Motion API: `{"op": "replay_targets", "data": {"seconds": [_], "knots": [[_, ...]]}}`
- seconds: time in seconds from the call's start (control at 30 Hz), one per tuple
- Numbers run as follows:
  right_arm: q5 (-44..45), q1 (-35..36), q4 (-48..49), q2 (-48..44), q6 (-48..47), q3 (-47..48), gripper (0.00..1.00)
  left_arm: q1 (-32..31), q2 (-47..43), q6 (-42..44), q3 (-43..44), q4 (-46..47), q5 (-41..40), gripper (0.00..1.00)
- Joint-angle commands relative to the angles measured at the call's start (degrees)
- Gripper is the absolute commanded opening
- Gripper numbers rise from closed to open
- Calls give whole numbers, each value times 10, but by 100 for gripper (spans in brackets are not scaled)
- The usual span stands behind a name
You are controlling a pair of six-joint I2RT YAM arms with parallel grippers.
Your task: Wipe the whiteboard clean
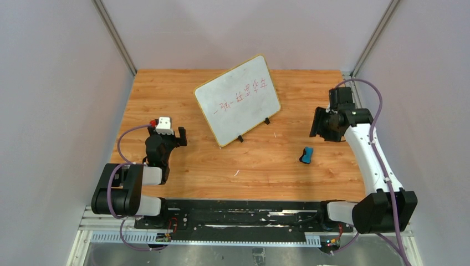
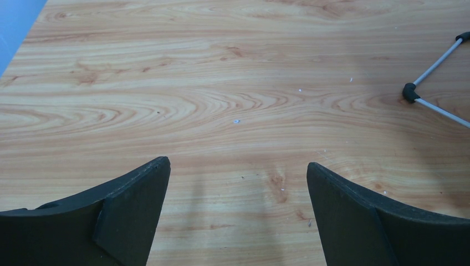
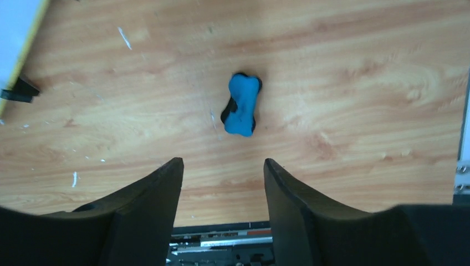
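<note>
The whiteboard [image 1: 237,99], white with a thin yellow frame and black stand feet, stands tilted at the table's middle back and bears red handwriting. A small blue eraser [image 1: 306,154] lies on the wood right of centre; it also shows in the right wrist view [image 3: 241,104]. My right gripper [image 1: 317,123] is open and empty, raised to the upper right of the eraser, right of the board. My left gripper [image 1: 176,137] is open and empty at the left, apart from the board. The board's wire stand [image 2: 436,83] and its corner [image 3: 16,39] show at the wrist views' edges.
The wooden table [image 1: 183,88] is enclosed by grey walls at the back and both sides. A black rail [image 1: 238,213] runs along the near edge between the arm bases. Small white flecks lie on the wood.
</note>
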Motion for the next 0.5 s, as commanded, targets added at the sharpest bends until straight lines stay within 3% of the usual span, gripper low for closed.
{"op": "replay_targets", "data": {"seconds": [0.0, 0.2, 0.47], "knots": [[-12, 4, -42, -30, 4, -77, 60, -3, -4, 6, 4, 17, 0, 98], [-28, 5, 56, -17, 12, -172, 60, -3, -4, 6, 4, 18, -1, 99], [-32, 5, 122, 82, 11, -175, 58, -3, -4, 7, 4, 19, -1, 98]]}}
